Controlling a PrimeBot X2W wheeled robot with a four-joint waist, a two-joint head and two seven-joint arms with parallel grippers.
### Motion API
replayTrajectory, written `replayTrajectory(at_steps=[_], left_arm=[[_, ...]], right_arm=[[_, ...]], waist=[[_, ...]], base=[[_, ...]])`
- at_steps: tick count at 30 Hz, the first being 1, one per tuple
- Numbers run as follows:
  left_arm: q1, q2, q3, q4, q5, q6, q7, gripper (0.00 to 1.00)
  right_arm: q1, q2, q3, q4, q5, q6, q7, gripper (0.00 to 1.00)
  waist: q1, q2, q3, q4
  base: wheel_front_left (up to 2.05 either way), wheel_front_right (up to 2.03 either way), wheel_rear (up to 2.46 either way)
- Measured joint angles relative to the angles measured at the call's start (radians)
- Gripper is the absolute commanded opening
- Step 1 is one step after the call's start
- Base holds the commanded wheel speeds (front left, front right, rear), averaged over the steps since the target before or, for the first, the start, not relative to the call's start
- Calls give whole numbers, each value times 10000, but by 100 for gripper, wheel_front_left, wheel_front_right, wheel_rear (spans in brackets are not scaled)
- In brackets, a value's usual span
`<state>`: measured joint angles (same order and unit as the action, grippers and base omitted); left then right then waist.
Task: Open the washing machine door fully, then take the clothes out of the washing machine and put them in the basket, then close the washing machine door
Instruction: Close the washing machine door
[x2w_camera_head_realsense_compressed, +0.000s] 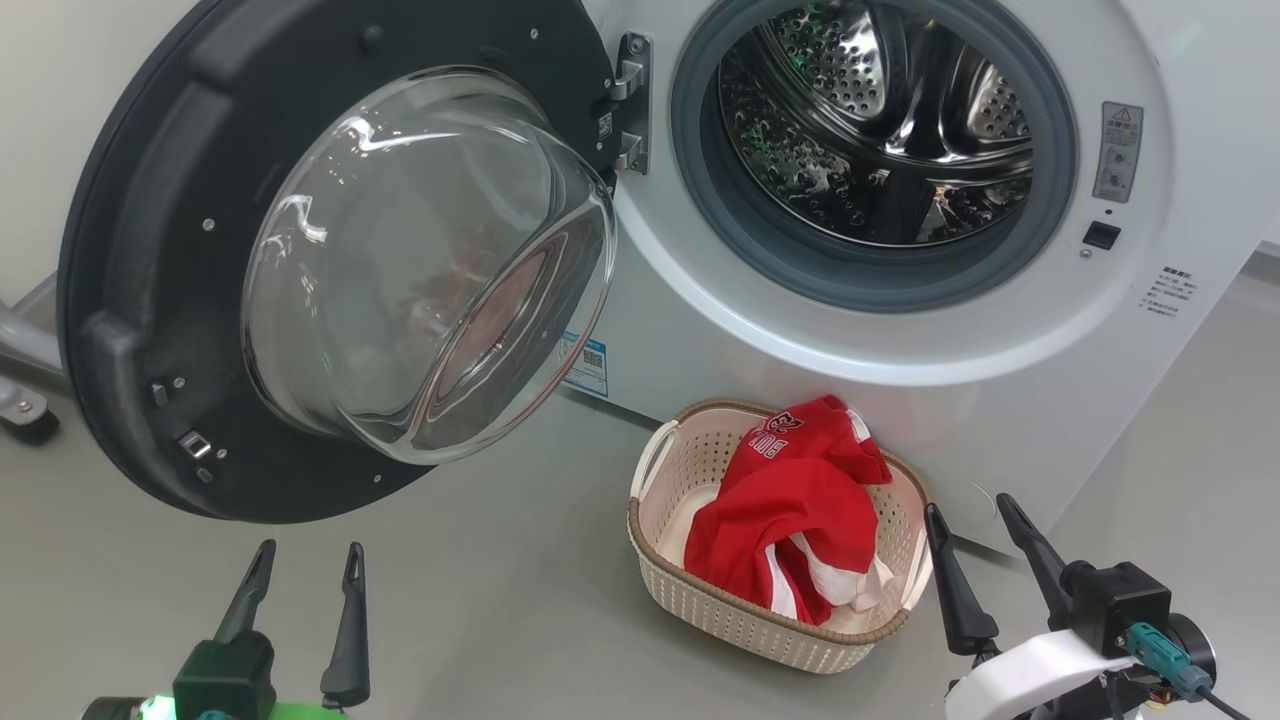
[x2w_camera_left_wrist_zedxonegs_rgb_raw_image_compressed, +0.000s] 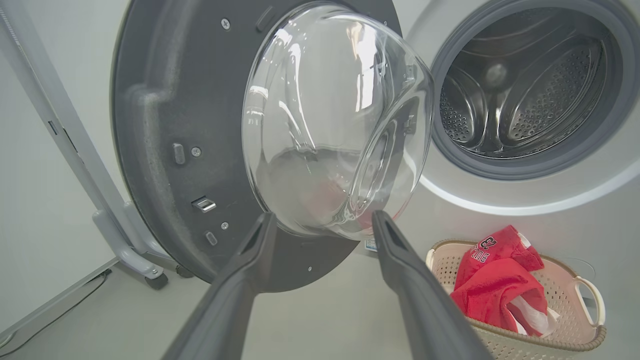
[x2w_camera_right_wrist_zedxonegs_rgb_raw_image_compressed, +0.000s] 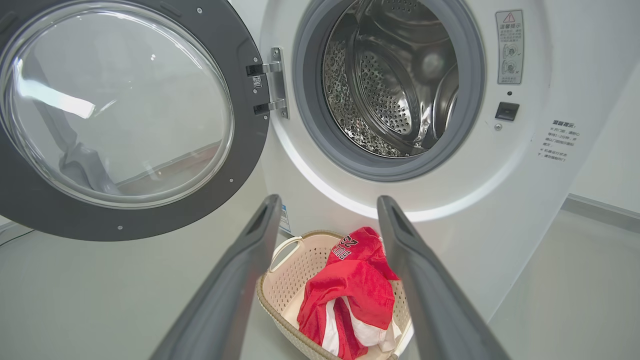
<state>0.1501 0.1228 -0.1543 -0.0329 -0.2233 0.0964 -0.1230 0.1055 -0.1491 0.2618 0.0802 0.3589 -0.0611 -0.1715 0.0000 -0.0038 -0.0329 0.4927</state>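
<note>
Washing machine door (x2w_camera_head_realsense_compressed: 140, 300): swung wide. Clothes (x2w_camera_head_realsense_compressed: 800, 510): red, heaped in basket (x2w_camera_head_realsense_compressed: 740, 620) on floor (x2w_camera_head_realsense_compressed: 500, 600) beside washing machine (x2w_camera_head_realsense_compressed: 1130, 400). Left claw (x2w_camera_head_realsense_compressed: 309, 547), right claw (x2w_camera_head_realsense_compressed: 968, 505): spread, gripping nothing.

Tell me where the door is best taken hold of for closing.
Probably the black ring of the door, at its free edge opposite the hinge, with the open left tool coming from the left; the bulging glass bowl looks too smooth.

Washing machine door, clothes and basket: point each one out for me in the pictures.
washing machine door (x2w_camera_head_realsense_compressed: 140, 250), head view, on the left side of its dark ring.
clothes (x2w_camera_head_realsense_compressed: 800, 500), head view, on the red fabric's middle.
basket (x2w_camera_head_realsense_compressed: 745, 622), head view, on its perforated front wall.
</note>
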Motion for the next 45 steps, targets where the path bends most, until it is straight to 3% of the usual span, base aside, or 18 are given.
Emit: replayTrajectory(at_steps=[11,14,16,17,32,39,45], left_arm=[[100,-10,104,-102,-46,40,-2,100],[109,-12,157,-102,-54,42,-2,45],[117,-12,188,-109,-54,42,-4,39],[121,-12,198,-113,-54,42,-4,0],[129,-119,284,-397,-464,35,-167,0],[118,-709,527,-913,-3101,-765,-374,0],[73,-780,1076,-1567,-6071,-1603,-453,0]], right_arm=[[-1,4,35,-8,-2,13,19,100],[-2,2,35,-8,-2,12,82,100],[-2,0,36,-12,-2,12,90,100],[-3,0,38,-12,-4,12,90,100],[-20,-19,33,-21,-17,12,92,100],[-39,-23,27,-42,-17,12,119,100],[-40,-33,2,-59,-17,8,121,100]], waist=[[0,0,5,97],[0,0,21,101],[0,0,37,104],[0,0,45,105],[0,0,111,117],[0,0,130,126],[0,0,154,135]], base=[[0,0,0],[0,0,0],[0,0,0],[0,0,0],[0,0,0],[0,0,0],[0,0,0]])
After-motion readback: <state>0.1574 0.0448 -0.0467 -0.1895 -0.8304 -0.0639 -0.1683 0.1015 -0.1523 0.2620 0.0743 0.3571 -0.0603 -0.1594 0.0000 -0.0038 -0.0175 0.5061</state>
